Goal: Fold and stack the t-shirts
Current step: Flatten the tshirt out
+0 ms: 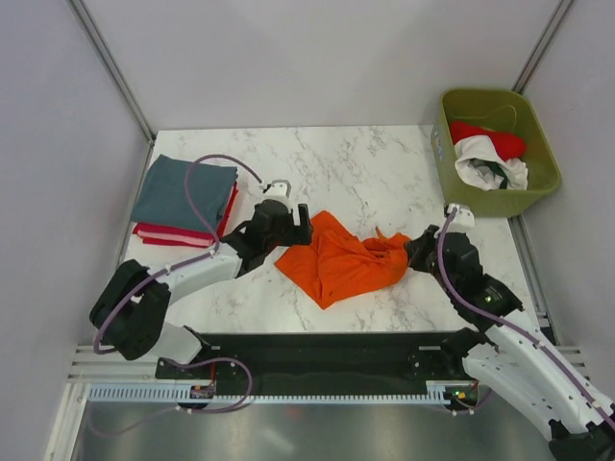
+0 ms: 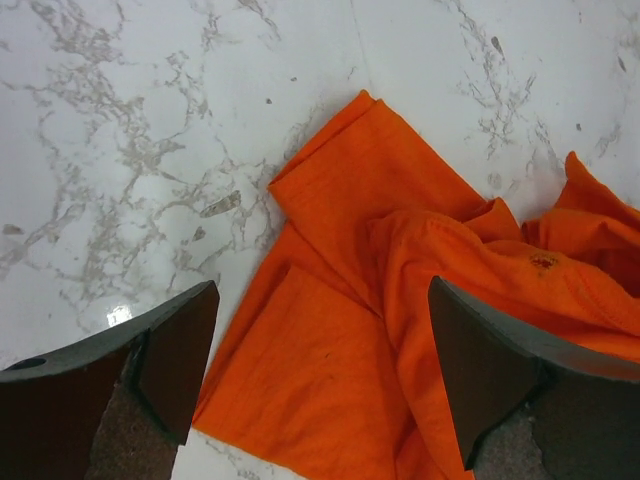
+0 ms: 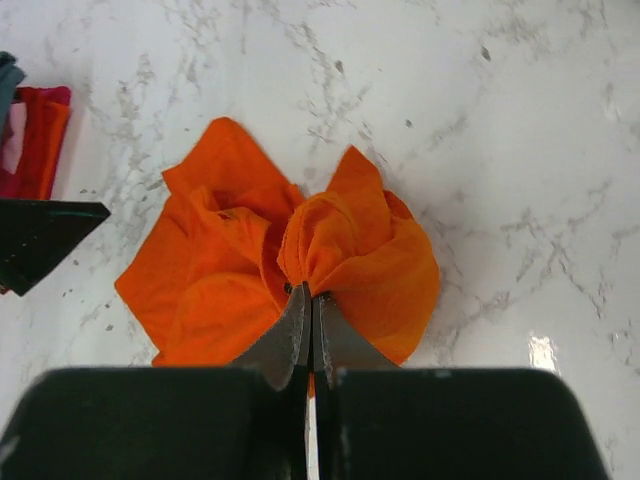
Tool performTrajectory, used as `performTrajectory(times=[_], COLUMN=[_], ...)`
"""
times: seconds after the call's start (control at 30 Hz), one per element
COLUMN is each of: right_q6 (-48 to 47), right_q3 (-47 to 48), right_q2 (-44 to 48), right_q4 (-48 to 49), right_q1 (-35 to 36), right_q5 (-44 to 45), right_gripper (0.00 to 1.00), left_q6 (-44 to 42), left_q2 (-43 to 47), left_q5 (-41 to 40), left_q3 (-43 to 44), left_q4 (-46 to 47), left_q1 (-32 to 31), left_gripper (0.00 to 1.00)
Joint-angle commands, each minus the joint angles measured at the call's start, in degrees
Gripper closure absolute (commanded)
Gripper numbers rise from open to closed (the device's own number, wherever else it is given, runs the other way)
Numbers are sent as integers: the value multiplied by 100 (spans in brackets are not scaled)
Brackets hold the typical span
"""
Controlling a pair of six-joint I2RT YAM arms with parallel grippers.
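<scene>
The right hand (image 3: pixel 308 300) has its fingers pressed together on a bunched fold of the orange t-shirt (image 3: pixel 220 270). It pinches one edge, so the cloth fans out ahead of it in crumpled lobes. Facing it across the shirt, the left hand (image 2: pixel 320 300) hovers with fingers wide apart and holds nothing. One finger is over bare marble, the other over the cloth, and a flat folded corner lies between them. It seems placed to take that side so both hands can draw the shirt flat for folding.

The shirt lies unfolded between the two hands on the white marble table (image 1: pixel 365 163). Out beyond the left hand, a folded grey-blue t-shirt (image 1: pixel 183 192) rests on folded red t-shirts (image 1: pixel 178 233), probably the pile the orange one will join. Well past the right hand, an olive-green bin (image 1: pixel 546 154) holds a red t-shirt (image 1: pixel 495 139) and a white t-shirt (image 1: pixel 485 168), likely waiting their turn.
</scene>
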State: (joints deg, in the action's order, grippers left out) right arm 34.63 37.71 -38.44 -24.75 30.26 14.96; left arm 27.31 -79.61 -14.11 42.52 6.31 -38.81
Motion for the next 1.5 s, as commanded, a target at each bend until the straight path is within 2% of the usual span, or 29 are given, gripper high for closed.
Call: performTrajectory(times=[0.0, 0.2, 0.3, 0.33, 0.43, 0.63, 0.8, 0.93, 1.2, 1.23, 1.33, 1.43, 1.47], right_q6=[788, 1054, 1046, 1028, 958, 993, 993, 1028, 1063, 1081, 1081, 1046, 976], right_q3=[-527, -1055, -1152, -1161, -1152, -1135, -1143, -1205, -1205, -1188, -1152, -1117, -1100], right_q2=[737, 2259, 2612, 2639, 2666, 2350, 2139, 2156, 2218, 2209, 2139, 1806, 1465], right_q4=[-284, -469, -487, -487, -522, -539, -531, -513, -513, -504, -487, -277, -6], right_q1=[-3, -11, -11, -3, -3, -3, -3, -3, -11, -11, -11, -11, -11], right_q5=[830, 1378, 1378, 1343, 1308, 1193, 1193, 1237, 1272, 1290, 1325, 1159, 862], right_gripper=[100, 98, 100, 100, 100, 100, 100, 100, 100, 100, 100, 100, 100], left_q6=[-226, 265, 449, 520, 644, 688, 662, 679, 837, 855, 960, 943, 891], left_q2=[-562, -1582, -2136, -2259, -2532, -2937, -3095, -3323, -3631, -3649, -3544, -3237, -3123], left_q5=[426, 5, -206, -285, -382, -22, 259, 426, 690, 681, 401, -3, -13], left_q3=[755, 1826, 2459, 2593, 2814, 3157, 3332, 3499, 3684, 3684, 3614, 3640, 3719], left_q4=[-365, -1559, -2026, -2333, -2415, -2397, -2318, -2301, -2204, -2221, -2230, -2379, -2440], left_q1=[5, 22, 49, 57, 84, 84, 84, 84, 84, 84, 93, 154, 267], left_gripper=[8, 9, 15, 16, 19, 22, 29, 42, 57, 70, 98, 98, 98])
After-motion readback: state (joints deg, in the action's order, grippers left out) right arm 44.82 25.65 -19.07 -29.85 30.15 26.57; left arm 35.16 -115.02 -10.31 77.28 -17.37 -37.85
